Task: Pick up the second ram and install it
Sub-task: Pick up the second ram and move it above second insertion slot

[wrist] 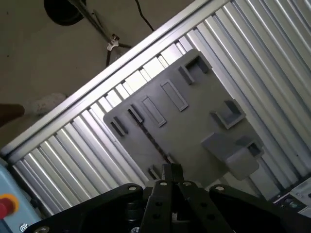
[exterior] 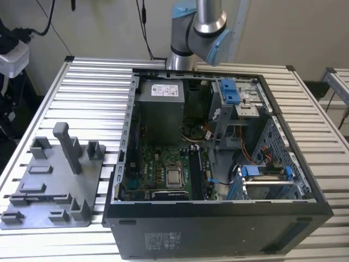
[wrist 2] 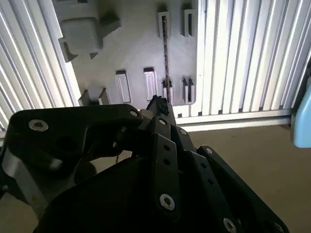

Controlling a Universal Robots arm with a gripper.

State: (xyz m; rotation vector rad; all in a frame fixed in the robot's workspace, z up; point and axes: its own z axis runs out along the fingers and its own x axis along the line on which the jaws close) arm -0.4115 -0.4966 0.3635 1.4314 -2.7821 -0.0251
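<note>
Hovers high over the grey tray [wrist: 194, 130] with the gripper [wrist: 170, 167] clenched on nothing. Looks straight down at the ram [wrist 2: 165, 53], propped on edge between the tray's slotted posts, probably to leave its long edge free for pinching. Not yet in the open computer case [exterior: 305, 180].

- the second ram [wrist 2: 165, 53] stands edge-on; its faces are out of sight; in the first wrist view its near end is hidden behind the gripper [wrist: 171, 169];
- the arm [exterior: 199, 27] is cut off by the exterior view's top edge
</note>
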